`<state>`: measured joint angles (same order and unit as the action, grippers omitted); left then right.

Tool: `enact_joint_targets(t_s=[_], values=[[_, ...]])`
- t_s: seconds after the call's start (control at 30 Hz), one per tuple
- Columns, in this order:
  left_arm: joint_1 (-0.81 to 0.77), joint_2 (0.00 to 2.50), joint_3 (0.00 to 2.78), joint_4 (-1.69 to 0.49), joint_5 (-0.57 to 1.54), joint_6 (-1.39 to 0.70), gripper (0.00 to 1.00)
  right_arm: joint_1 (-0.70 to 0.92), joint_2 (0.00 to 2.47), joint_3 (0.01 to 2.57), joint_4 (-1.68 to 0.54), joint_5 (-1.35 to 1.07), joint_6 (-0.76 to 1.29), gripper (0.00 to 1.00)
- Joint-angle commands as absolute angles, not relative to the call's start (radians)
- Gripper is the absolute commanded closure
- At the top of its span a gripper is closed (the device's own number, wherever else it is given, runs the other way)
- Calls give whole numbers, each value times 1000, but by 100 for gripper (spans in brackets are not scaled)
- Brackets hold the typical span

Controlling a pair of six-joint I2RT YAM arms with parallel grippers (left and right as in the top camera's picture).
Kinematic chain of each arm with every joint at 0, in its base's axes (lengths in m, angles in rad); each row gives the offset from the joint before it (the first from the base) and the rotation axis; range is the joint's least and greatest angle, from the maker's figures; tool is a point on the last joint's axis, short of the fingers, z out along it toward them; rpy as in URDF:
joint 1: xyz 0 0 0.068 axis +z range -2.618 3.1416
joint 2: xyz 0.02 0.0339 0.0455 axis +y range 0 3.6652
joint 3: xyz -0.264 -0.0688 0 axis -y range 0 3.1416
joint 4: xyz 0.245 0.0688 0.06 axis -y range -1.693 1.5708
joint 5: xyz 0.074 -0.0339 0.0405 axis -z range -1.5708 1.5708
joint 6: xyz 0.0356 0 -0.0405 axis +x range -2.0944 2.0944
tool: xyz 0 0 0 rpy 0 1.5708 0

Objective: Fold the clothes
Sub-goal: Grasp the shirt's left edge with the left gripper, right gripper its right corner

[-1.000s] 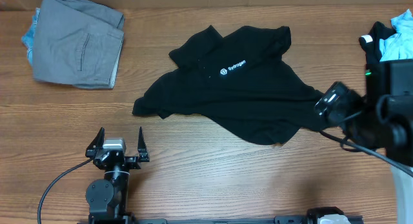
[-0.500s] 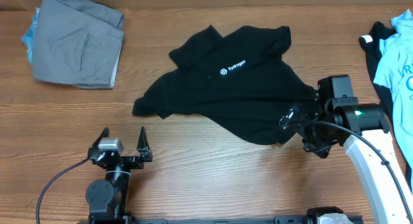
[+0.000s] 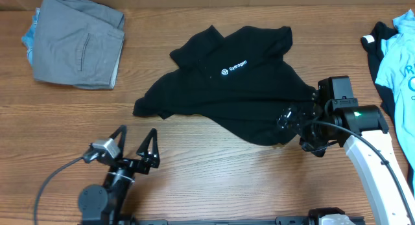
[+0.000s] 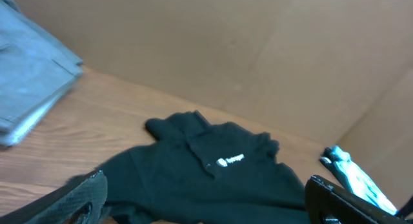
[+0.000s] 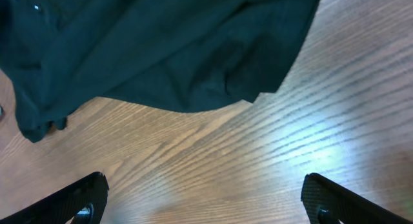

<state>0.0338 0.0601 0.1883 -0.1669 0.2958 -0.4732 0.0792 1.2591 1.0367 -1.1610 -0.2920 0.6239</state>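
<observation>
1. The black T-shirt [image 3: 240, 89] lies crumpled on the wooden surface [image 3: 214, 179], in the upper middle of the overhead view. Its white logo [image 3: 235, 67] faces up near the collar. Its long axis runs from a corner at middle left to a drooping lobe right of centre.
2. The right arm [image 3: 363, 131] is the nearer one. Its jaws stand wide apart with nothing in them, right at the shirt's lower-right edge. From above, dark metal against dark cloth, I cannot tell whether they touch the fabric.
3. The right wrist view settles more. The hem fills the top and upper left of that frame, and the two jaw tips sit in the bottom corners with only bare wood between them. So the cloth lies ahead of the right jaws, not between them. I judge they must reach forward to take the hem.
4. The left arm [image 3: 104, 192] sits at lower left of the overhead view. The left jaws are spread wide and empty, angled up and right toward the shirt's left corner, near it but apart.
5. Only the left wrist view shows the shirt side-on, a low heap, with a grey garment [image 4: 32, 88] at upper left and a light blue garment [image 4: 352, 175] at right.
</observation>
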Motion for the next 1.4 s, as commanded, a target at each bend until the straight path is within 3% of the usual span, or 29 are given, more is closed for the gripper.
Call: enact_joint_targets(t_s=[0.0, 0.23, 0.63, 1.37], values=[[39, 178, 394, -310, 166, -358, 0, 79, 1258, 1034, -1144, -309, 613, 0], [39, 785, 831, -691, 68, -199, 0, 79, 1258, 1034, -1147, -317, 613, 0], [40, 1441, 1122, -837, 134, -186, 0, 79, 1258, 1034, -1187, -316, 523, 0], [144, 1810, 1131, -596, 75, -242, 0, 79, 1258, 1034, -1197, -316, 523, 0]])
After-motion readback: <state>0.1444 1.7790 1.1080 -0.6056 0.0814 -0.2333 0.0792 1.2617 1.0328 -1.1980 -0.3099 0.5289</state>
